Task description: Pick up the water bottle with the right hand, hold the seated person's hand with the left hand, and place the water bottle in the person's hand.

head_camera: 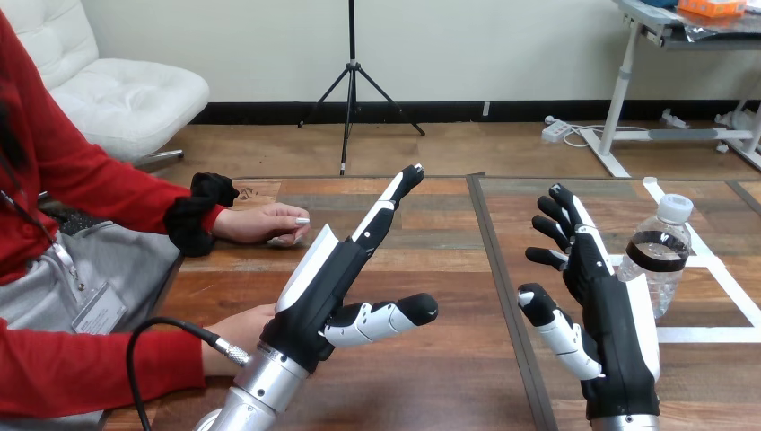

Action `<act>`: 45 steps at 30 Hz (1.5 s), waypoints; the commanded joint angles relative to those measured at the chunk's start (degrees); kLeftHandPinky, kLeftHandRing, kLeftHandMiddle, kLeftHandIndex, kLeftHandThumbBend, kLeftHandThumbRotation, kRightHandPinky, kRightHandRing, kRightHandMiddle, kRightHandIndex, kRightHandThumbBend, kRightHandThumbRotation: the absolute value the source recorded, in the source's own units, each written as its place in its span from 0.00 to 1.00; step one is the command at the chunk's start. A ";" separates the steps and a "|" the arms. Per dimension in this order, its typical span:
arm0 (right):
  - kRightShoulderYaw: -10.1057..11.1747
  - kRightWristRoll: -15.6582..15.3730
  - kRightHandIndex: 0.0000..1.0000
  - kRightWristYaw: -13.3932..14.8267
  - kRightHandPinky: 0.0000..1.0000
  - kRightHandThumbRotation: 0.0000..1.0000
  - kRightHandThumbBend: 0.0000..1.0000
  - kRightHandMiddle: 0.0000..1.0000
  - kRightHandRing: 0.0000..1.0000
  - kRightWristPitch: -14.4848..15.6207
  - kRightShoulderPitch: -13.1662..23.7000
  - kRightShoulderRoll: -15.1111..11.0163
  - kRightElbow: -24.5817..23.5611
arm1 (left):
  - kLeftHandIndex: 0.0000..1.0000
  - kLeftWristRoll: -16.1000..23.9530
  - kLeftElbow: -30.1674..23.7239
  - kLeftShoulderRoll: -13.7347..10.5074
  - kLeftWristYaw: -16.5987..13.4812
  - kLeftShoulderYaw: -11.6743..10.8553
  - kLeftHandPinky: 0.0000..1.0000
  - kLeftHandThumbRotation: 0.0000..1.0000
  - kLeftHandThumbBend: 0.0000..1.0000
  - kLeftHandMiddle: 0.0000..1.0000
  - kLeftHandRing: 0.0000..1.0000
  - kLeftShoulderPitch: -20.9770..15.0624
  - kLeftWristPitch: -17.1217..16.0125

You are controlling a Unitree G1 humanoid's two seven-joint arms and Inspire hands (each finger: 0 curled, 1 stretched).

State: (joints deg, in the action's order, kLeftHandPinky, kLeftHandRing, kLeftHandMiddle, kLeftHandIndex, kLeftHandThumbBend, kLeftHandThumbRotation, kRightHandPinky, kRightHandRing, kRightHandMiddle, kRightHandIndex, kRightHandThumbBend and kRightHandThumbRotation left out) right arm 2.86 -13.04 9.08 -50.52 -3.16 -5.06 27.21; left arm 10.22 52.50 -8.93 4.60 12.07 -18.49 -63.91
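Observation:
A clear water bottle (658,254) with a white cap and dark label band stands upright on the table at the right. My right hand (603,310) is raised just left of the bottle, fingers spread and straight, holding nothing and apart from the bottle. My left hand (334,283) is lifted over the table's middle left, fingers stretched forward, thumb out, open. The person's hand (267,223) at the far left rests loosely curled on the table, beyond my left hand. Another hand of the person (235,334) lies behind my left wrist, partly hidden.
The wooden table (431,260) has a dark seam down its middle and white tape lines (718,269) under and around the bottle at the right. The person sits at the left edge.

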 commanded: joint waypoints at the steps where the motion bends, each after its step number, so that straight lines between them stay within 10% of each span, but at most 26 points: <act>1: 0.86 -0.38 0.94 1.00 0.74 0.85 1.00 0.91 0.87 -2.27 1.67 -1.31 -3.05 | 1.00 0.12 0.77 0.21 -0.46 -1.41 1.00 0.84 1.00 1.00 1.00 -2.09 -1.17; 45: 6.62 5.17 0.90 4.20 0.71 0.71 1.00 0.88 0.84 -5.21 0.27 -1.33 -11.78 | 1.00 0.37 0.24 0.10 0.05 -2.32 1.00 0.84 1.00 1.00 1.00 -1.47 -0.64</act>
State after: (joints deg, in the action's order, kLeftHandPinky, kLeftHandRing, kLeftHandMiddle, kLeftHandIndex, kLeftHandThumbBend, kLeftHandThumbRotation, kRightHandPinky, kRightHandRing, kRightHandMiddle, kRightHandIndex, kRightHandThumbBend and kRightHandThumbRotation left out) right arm 8.33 -9.09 13.07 -53.94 -4.40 -6.39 18.34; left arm 11.39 53.37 -8.90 4.74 10.84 -18.48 -63.90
